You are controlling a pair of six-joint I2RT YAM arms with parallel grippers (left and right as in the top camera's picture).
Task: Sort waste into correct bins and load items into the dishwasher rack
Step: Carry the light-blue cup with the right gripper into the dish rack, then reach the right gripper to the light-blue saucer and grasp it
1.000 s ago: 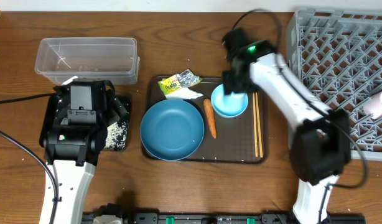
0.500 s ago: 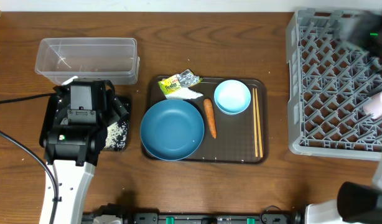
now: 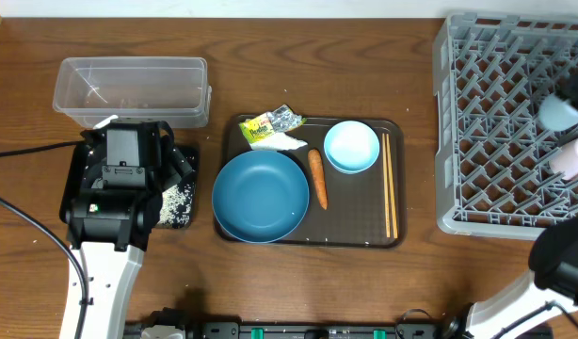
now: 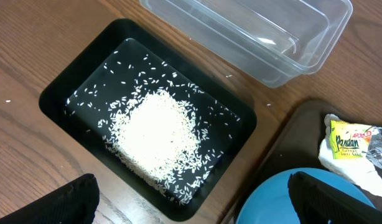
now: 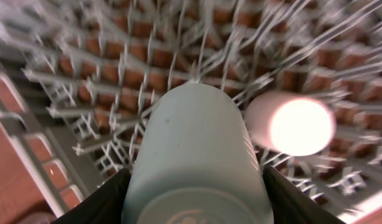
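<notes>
Wooden tabletop (image 3: pixel 298 66), right of frame: right gripper (image 5: pixel 194 199) clamped the pale cup (image 5: pixel 197 137) over the grey rack (image 3: pixel 496 113), left gripper (image 4: pixel 191 208) hung open above the black tray (image 4: pixel 76 65); loading step, next probably needed lowering and release.

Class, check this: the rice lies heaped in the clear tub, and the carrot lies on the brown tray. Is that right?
No. The rice lies heaped in the black tray, not the clear tub beside it, as the left wrist view shows. The carrot does lie on the brown tray.
</notes>
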